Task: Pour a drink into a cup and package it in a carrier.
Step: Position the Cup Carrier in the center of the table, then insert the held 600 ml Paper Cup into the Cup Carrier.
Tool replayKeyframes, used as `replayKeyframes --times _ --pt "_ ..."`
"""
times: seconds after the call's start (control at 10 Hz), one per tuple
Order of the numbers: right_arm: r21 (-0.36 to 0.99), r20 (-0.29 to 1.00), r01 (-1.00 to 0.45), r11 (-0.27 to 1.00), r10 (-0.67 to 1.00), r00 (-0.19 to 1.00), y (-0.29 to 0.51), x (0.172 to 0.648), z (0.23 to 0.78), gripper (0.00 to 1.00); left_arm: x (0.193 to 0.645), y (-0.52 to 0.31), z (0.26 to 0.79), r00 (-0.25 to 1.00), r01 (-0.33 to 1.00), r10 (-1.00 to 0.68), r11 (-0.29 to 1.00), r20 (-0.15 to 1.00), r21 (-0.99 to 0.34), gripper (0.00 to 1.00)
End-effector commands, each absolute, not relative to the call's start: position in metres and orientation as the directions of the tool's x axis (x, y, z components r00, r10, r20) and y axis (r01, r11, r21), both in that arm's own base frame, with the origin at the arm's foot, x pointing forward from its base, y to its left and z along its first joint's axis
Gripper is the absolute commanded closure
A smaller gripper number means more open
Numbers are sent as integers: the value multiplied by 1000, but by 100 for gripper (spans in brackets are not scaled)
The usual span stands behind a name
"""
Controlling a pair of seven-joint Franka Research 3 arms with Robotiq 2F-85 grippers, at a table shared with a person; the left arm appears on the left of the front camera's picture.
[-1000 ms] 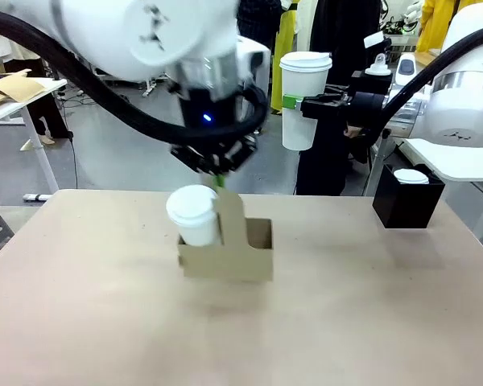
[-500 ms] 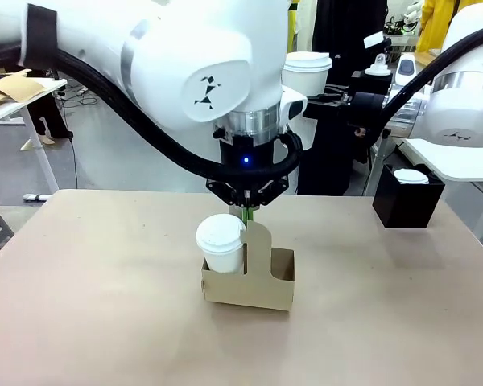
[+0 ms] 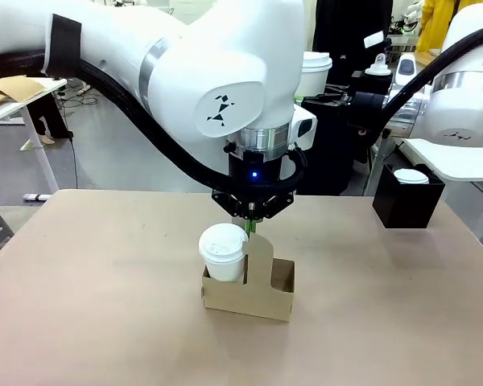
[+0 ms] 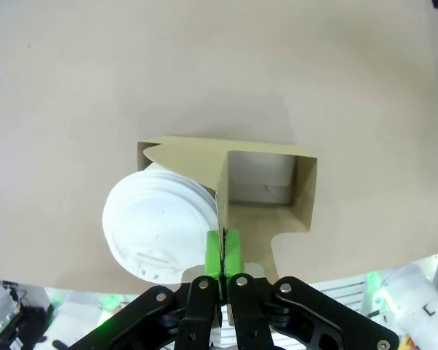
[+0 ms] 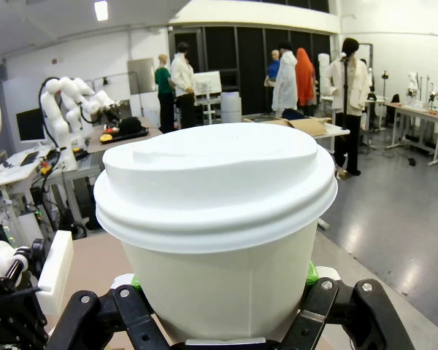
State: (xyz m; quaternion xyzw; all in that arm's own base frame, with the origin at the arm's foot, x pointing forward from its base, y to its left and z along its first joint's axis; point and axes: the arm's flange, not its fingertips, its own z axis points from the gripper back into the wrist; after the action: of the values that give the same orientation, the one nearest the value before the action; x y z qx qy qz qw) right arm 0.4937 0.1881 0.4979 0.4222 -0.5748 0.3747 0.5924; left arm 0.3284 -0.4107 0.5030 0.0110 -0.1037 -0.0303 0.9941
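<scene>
The brown cardboard carrier (image 3: 249, 293) sits near the middle of the table. My left gripper (image 3: 252, 219) comes down from above and is shut on its raised centre handle panel. The green pads (image 4: 213, 251) pinch the panel's top edge. A white lidded cup (image 3: 223, 249) stands in the carrier's left slot, and the other slot (image 4: 261, 182) is empty. High at the back right, my right gripper (image 5: 223, 284) is shut on a second tall white lidded cup (image 5: 219, 211), partly hidden behind the left arm in the front view (image 3: 316, 66). The drink is out of view.
A black box (image 3: 406, 205) holding a smaller white lidded cup (image 3: 410, 175) stands at the table's far right. The bulky left arm (image 3: 217, 88) hangs over the table's middle. Bare tabletop (image 3: 88, 281) lies to the left and in front of the carrier.
My left gripper has carried the carrier and its cup to the right and nearer to the camera. The right arm has held still with its cup.
</scene>
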Motion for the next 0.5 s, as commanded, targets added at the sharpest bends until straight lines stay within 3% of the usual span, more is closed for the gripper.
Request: replayKeyframes --times 0.0,0.4 --pt "50 999 -929 367 -35 39 190 494 502 20 331 -409 503 975 51 -53 999 217 15 98" --pt "50 999 -929 367 -35 39 190 494 502 20 331 -409 503 975 51 -53 999 217 15 98"
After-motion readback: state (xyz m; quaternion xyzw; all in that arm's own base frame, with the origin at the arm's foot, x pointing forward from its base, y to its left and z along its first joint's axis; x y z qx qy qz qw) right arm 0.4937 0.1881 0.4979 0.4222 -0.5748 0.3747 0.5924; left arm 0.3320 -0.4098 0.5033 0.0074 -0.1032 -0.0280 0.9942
